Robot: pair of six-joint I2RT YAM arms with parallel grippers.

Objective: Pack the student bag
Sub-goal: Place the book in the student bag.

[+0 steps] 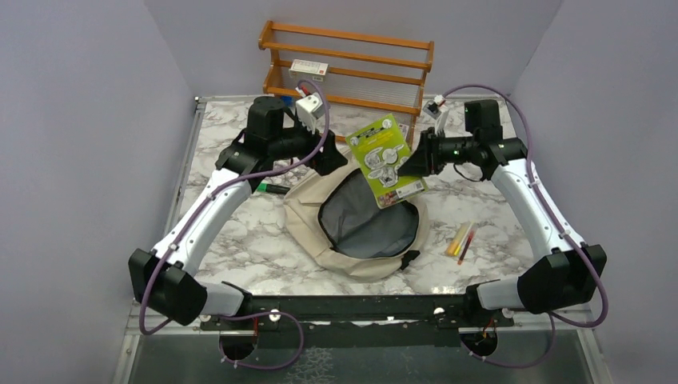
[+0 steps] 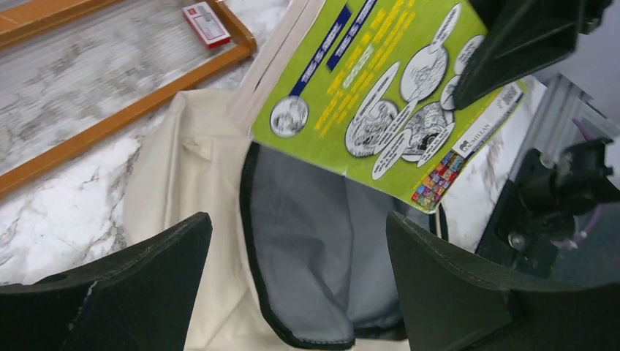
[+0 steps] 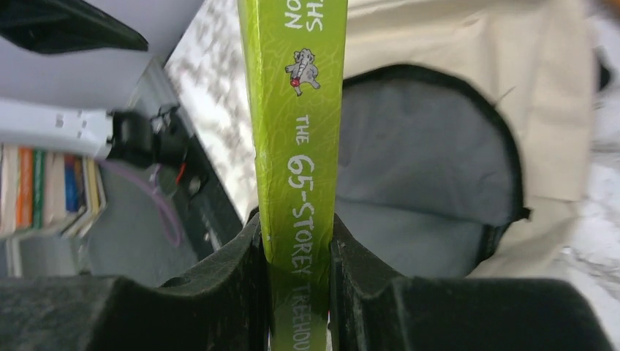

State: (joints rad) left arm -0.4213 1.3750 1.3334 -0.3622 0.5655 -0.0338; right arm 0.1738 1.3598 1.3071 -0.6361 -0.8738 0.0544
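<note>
The beige student bag (image 1: pixel 308 220) lies in the middle of the table with its mouth wide open, showing the dark grey lining (image 1: pixel 369 218). My right gripper (image 1: pixel 416 162) is shut on a green book (image 1: pixel 386 160) and holds it tilted in the air over the far rim of the bag's mouth. In the right wrist view the fingers (image 3: pixel 296 285) clamp the book's spine (image 3: pixel 300 146), with the grey lining (image 3: pixel 424 168) below. My left gripper (image 1: pixel 332 160) is open and empty above the bag's far left edge. It (image 2: pixel 300 292) looks down on the lining (image 2: pixel 307 234) and the book (image 2: pixel 373 88).
A wooden rack (image 1: pixel 352 68) stands at the back with a small white and red box (image 1: pixel 309 70) on it. A few pens (image 1: pixel 461 240) lie right of the bag. A green marker (image 1: pixel 268 188) lies left of the bag, under my left arm.
</note>
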